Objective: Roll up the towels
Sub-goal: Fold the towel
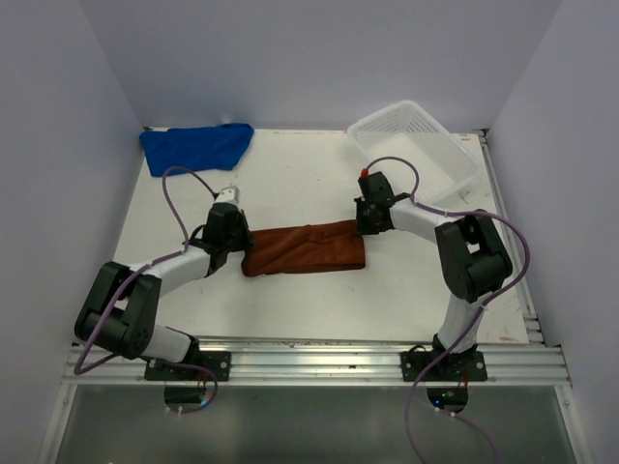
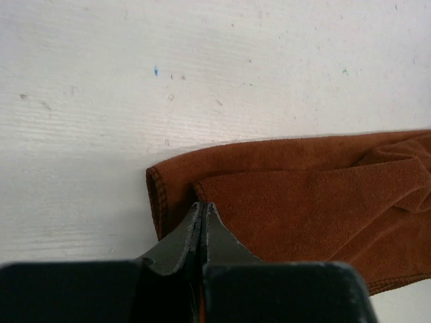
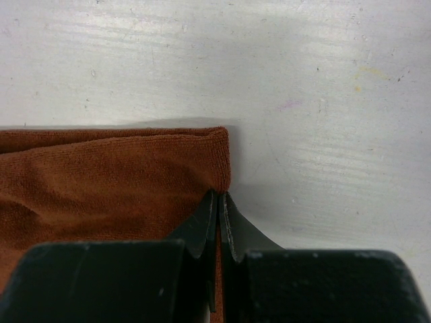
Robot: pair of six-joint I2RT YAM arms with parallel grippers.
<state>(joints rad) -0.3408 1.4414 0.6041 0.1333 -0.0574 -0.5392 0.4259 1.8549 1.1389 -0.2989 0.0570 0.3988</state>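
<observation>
The rust-brown towel [image 1: 305, 248] lies folded mid-surface [image 1: 309, 309], my left gripper [image 2: 203, 205] clamped on its left end and my right gripper [image 3: 219, 195] on its right. The blue towel [image 1: 196, 147] lies flat far left, a white mesh basket [image 1: 387, 126] far right.

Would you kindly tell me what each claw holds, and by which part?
Both pinch the rust-brown towel: left claw on a folded layer at its left end, right claw on its right-end hem.
</observation>
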